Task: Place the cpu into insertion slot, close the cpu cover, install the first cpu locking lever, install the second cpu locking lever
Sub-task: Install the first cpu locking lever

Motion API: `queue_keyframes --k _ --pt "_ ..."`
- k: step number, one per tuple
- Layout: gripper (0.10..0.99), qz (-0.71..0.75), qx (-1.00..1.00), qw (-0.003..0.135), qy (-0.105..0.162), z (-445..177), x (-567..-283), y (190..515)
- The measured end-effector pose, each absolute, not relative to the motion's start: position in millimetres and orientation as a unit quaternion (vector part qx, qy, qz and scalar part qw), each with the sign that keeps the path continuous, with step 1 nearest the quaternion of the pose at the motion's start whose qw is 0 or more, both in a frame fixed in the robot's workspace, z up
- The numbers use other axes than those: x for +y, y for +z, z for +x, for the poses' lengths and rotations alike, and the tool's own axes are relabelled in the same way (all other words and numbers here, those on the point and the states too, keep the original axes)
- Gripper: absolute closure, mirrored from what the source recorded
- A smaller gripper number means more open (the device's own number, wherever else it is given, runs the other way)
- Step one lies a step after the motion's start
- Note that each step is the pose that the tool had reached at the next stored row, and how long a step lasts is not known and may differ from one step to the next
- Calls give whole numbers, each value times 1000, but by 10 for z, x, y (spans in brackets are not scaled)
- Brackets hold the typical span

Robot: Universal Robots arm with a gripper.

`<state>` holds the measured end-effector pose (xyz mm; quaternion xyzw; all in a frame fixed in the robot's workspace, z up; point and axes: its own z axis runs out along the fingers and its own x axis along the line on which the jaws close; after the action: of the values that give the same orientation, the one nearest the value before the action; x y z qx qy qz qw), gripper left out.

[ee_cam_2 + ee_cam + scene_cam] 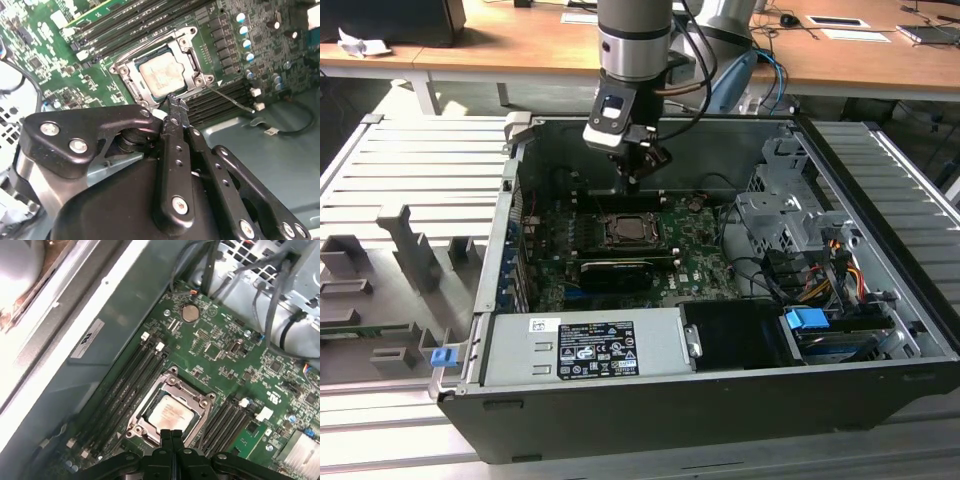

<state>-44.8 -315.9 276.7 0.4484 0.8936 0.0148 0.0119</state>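
While your gripper (171,436) hangs pinched shut and empty above the cpu cover (172,412), memory slots (131,374) flank it. A silvery cpu (169,413) shows through the window, mid-frame; grey metal chassis wall (100,305) fills the upper left.

The exterior view looks down at an angle from in front of and above the open computer case (650,400), far enough back to take in the whole chassis, the arm (635,40) above it and the desk (570,45) behind. Both wrist views sit close above the green circuit board (225,365), looking steeply down past the gripper (175,107), whose linkage occupies the near foreground of each. The two face the board from different sides. All three views share the insertion slot (628,229) and the memory slots (135,375) beside it.
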Motion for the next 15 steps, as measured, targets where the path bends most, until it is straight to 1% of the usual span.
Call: queue_keyframes --k 10,15 --pt "980 334 943 10 16 -447 -3158 2765" --pt "980 301 953 9 17 -447 -3158 2765"
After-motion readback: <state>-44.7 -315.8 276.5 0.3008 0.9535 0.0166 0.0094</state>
